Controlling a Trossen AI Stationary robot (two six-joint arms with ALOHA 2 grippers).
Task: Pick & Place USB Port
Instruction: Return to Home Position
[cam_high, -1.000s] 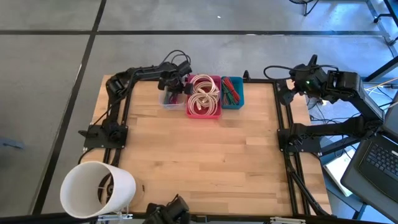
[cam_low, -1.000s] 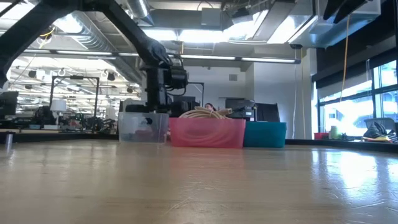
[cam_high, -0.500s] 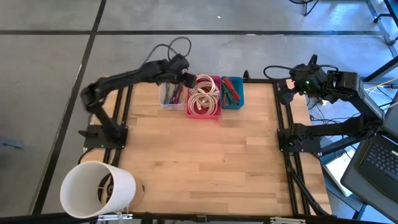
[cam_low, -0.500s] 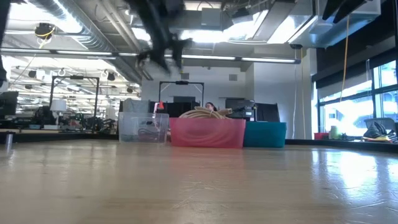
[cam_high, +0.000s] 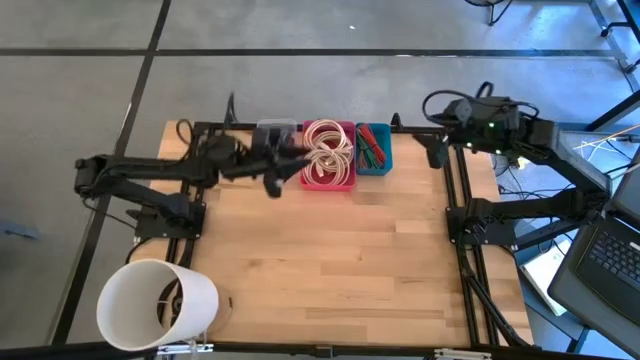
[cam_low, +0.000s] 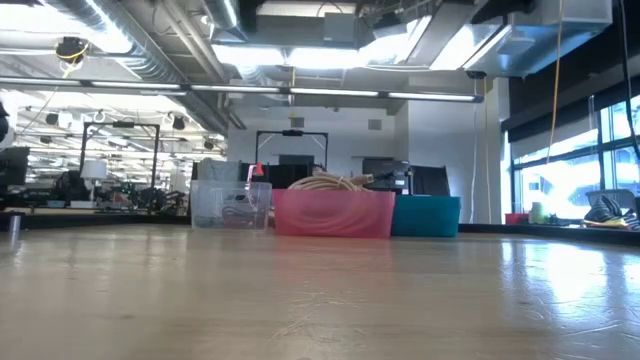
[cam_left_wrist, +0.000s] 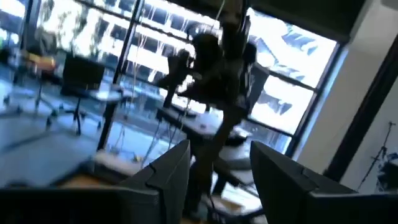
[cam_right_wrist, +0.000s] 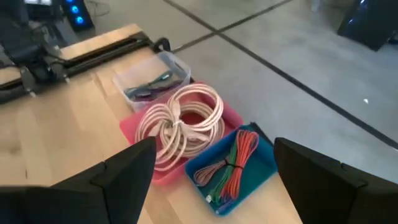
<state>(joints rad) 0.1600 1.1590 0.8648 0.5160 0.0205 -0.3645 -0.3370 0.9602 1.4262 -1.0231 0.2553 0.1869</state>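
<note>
Nothing grasped, sorting done.
My left hand, fingers apart, hangs just beside the red bin holding the white cable; my right hand, likewise spread, sits well apart on its other side.

Left claw blurred, partly hiding transparent bin, laptop cut by right edge
</note>
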